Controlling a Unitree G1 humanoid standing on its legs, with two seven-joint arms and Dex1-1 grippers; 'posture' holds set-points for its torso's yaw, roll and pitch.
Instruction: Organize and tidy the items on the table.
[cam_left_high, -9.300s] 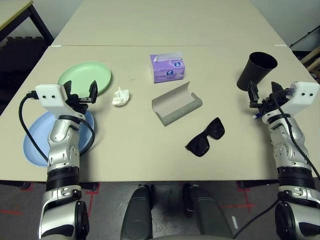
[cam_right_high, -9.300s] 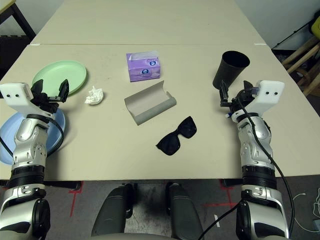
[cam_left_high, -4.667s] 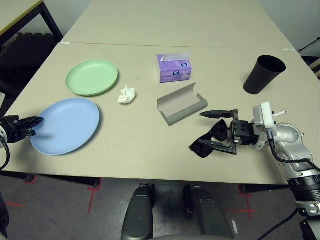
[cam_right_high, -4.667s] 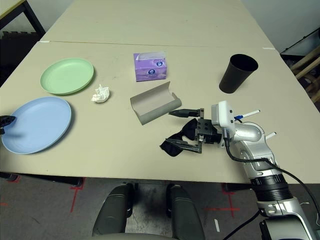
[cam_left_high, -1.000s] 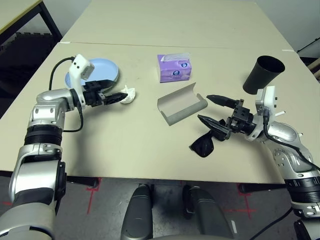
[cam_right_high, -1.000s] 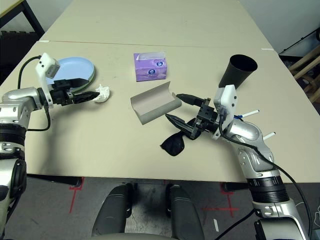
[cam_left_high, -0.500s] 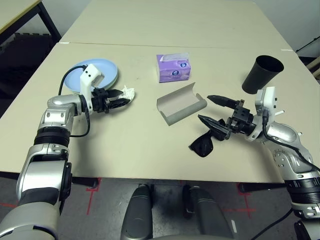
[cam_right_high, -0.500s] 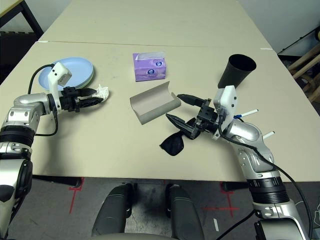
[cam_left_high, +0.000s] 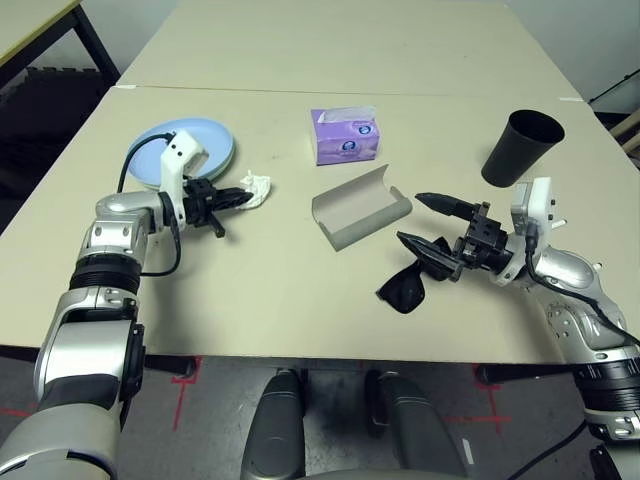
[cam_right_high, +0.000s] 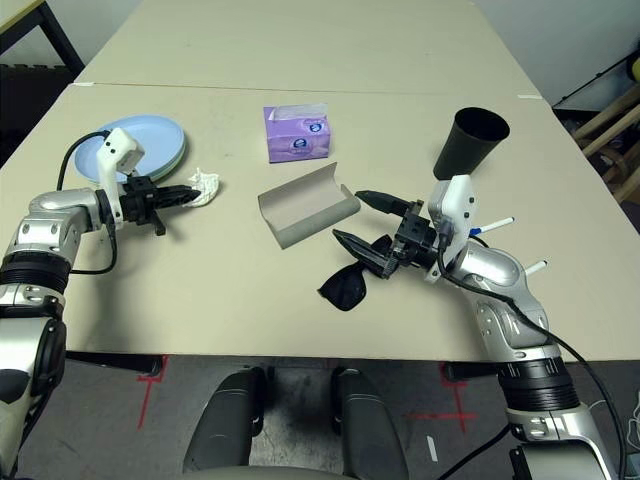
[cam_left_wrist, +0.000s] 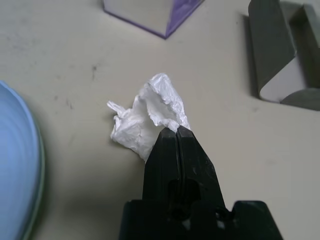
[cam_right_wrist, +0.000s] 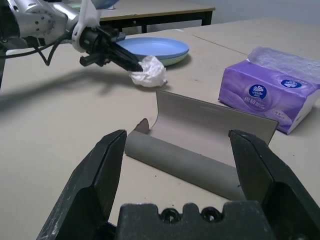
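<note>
I can make out just 2 printed marks: round blue logos on the side and top of the purple tissue box (cam_right_wrist: 272, 96) standing on the counter (cam_left_high: 300, 290). In my right wrist view the side one seems to read "Vinda", with tiny characters beneath it that I can't resolve. I find nothing else readable from here.

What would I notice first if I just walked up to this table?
Probably the left gripper, shut on the crumpled white tissue wad beside the stacked plates. Next, the right gripper, wide open over the black sunglasses, close to the open grey glasses case.
</note>
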